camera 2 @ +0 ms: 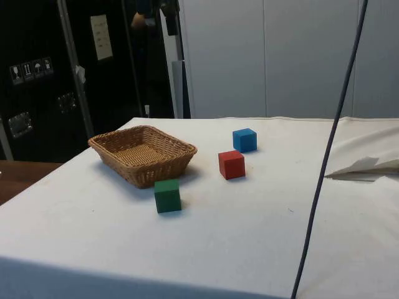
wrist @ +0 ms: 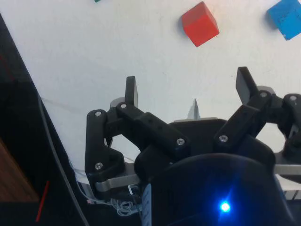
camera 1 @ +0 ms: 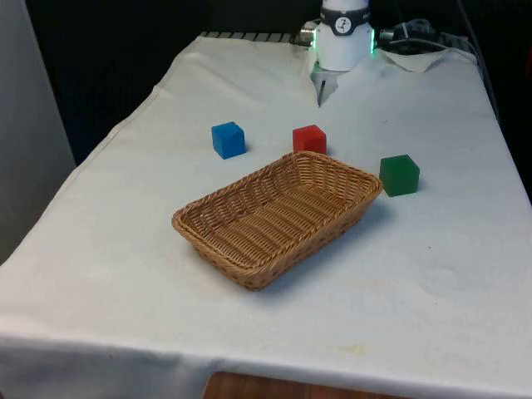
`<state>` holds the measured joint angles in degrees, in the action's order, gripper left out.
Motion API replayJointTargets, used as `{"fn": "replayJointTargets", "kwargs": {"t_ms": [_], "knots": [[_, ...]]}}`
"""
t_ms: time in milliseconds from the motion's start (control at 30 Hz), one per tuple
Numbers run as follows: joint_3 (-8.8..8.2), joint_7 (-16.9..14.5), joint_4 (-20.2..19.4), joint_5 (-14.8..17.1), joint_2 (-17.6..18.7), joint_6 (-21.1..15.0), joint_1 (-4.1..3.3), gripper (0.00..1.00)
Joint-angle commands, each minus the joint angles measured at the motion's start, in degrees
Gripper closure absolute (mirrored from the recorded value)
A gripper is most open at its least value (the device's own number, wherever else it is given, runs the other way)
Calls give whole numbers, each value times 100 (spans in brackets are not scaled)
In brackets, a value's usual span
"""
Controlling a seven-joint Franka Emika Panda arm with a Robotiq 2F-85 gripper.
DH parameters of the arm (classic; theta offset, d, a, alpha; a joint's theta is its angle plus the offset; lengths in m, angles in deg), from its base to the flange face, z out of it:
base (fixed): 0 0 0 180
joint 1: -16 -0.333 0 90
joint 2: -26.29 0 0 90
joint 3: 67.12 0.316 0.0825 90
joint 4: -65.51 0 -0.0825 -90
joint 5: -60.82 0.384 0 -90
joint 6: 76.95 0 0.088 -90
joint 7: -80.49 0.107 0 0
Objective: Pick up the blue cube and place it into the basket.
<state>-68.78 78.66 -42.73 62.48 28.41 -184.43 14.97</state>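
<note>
Claw [wrist: 188, 87] wide open, empty

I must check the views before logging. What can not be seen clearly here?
- Green cube: wrist view, cut by the picture's edge.
- Blue cube: wrist view, partly cut by the edge.
- Basket floor: side view, near wall hides part.
- Arm above the claw: front view, cut by the top edge.

Even, bright overhead light washes the white tabletop [camera 1: 432, 274]. The basket [camera 1: 278, 216] casts a soft shadow toward about five o'clock. Black surroundings stay dim; slight blur, perhaps, at the wrist view's edges.
</note>
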Motion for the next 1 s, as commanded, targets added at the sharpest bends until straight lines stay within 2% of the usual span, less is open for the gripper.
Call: {"fn": "replayJointTargets", "kwargs": {"t_ms": [0, 233, 267, 533, 567, 733, 833, 867, 967], "knots": [[0, 0, -6, 0, 0, 0, 0, 0], [6, 29, -218, -46, -115, -69, -6, 0], [0, 0, -103, -6, -23, 0, 0, 0], [-6, 11, -710, -97, -453, -241, 0, 0], [-6, 0, -636, -69, -390, -143, 0, 0], [-34, -11, -1106, -132, -710, -487, 6, 0], [-46, -29, -1312, -143, -831, -625, 6, 0], [-46, -34, -1255, -115, -791, -533, 0, 0], [-63, -57, -1530, -160, -957, -768, 11, 0]]}}
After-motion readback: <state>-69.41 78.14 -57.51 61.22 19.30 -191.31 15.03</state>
